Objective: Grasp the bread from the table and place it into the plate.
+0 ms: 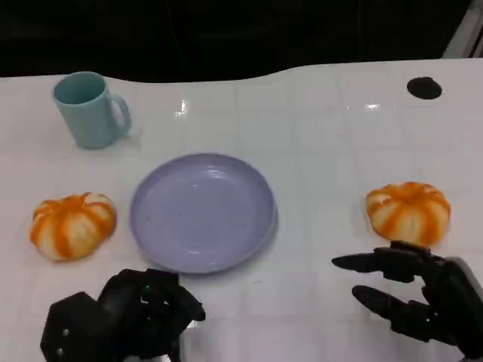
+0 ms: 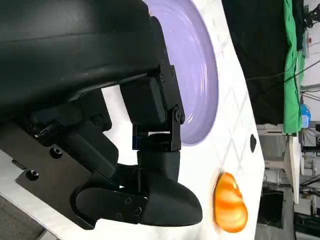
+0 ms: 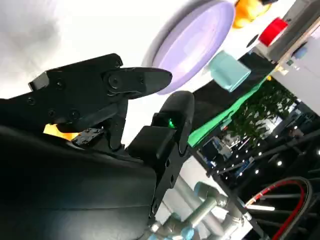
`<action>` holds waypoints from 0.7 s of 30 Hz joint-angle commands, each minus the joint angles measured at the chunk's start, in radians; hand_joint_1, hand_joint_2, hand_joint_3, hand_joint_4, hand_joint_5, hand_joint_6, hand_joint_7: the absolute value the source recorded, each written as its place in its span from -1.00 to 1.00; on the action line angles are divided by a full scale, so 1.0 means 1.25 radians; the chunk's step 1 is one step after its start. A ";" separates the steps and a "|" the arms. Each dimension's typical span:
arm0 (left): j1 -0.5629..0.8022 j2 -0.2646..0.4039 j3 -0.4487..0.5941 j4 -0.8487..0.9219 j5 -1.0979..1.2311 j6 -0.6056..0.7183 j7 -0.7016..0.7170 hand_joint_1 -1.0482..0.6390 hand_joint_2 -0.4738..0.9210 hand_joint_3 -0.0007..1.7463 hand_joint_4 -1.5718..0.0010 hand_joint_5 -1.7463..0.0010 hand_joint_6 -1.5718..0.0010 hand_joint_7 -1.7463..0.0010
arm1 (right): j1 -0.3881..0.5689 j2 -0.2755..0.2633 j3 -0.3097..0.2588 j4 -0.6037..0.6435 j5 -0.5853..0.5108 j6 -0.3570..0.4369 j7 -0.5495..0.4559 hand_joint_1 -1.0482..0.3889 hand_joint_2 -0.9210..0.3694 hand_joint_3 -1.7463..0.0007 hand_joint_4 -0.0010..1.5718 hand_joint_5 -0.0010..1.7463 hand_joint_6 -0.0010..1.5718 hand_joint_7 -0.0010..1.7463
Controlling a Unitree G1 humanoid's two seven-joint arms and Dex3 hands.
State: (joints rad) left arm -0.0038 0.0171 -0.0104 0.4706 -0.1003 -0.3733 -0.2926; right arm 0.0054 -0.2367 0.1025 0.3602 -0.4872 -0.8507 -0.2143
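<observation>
Right hand (image 1: 411,298): fingers spread, empty, just beside bread (image 1: 408,212), right of plate (image 1: 201,212). Advice: close evenly around the bread's sides before lifting.

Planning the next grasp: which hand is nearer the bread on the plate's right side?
Right. The right hand sits just below that bread, fingers apart. The left hand is on the near side, in front of the plate.

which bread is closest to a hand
The bread on the plate's right side: it sits just beyond the right hand. The other bread lies farther from the left hand.
</observation>
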 commanded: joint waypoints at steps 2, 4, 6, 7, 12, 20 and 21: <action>-0.004 0.007 0.004 0.016 0.001 -0.012 -0.004 -1.00 0.48 -0.27 -1.00 -0.35 -0.86 0.25 | 0.006 -0.029 -0.032 -0.071 -0.035 0.065 -0.021 -0.21 -1.00 0.83 -0.41 -0.61 -0.22 -0.99; -0.003 0.007 0.003 0.014 0.002 -0.010 -0.002 -1.00 0.48 -0.27 -1.00 -0.35 -0.86 0.25 | 0.006 -0.039 -0.040 -0.101 -0.057 0.095 -0.025 -0.24 -1.00 0.86 -0.48 -0.66 -0.31 -1.00; -0.002 0.006 0.001 0.013 0.005 -0.009 0.000 -1.00 0.48 -0.27 -1.00 -0.35 -0.86 0.25 | 0.006 -0.051 -0.046 -0.128 -0.069 0.123 -0.018 -0.26 -1.00 0.87 -0.53 -0.69 -0.37 -1.00; -0.002 0.006 0.001 0.012 0.005 -0.008 0.000 -1.00 0.48 -0.26 -1.00 -0.35 -0.86 0.25 | 0.005 -0.058 -0.048 -0.140 -0.074 0.138 -0.012 -0.27 -1.00 0.88 -0.58 -0.72 -0.44 -1.00; -0.001 0.005 -0.001 0.012 0.008 -0.006 0.004 -1.00 0.48 -0.26 -1.00 -0.35 -0.86 0.25 | 0.005 -0.088 -0.050 -0.194 -0.086 0.213 0.019 -0.31 -1.00 0.93 -0.70 -0.78 -0.58 -1.00; -0.003 0.002 0.001 0.023 -0.002 -0.011 -0.005 -1.00 0.48 -0.28 -1.00 -0.34 -0.87 0.25 | -0.011 -0.133 -0.034 -0.267 -0.140 0.344 0.089 -0.36 -0.98 0.98 -0.85 -0.82 -0.68 -1.00; -0.003 0.003 0.001 0.023 -0.002 -0.010 -0.005 -1.00 0.47 -0.28 -1.00 -0.34 -0.87 0.25 | -0.013 -0.136 -0.031 -0.271 -0.145 0.354 0.094 -0.36 -0.97 0.99 -0.86 -0.82 -0.68 -1.00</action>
State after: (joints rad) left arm -0.0087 0.0108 -0.0179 0.4923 -0.0964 -0.3847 -0.2924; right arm 0.0012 -0.3770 0.0597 0.0461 -0.6542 -0.4436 -0.1184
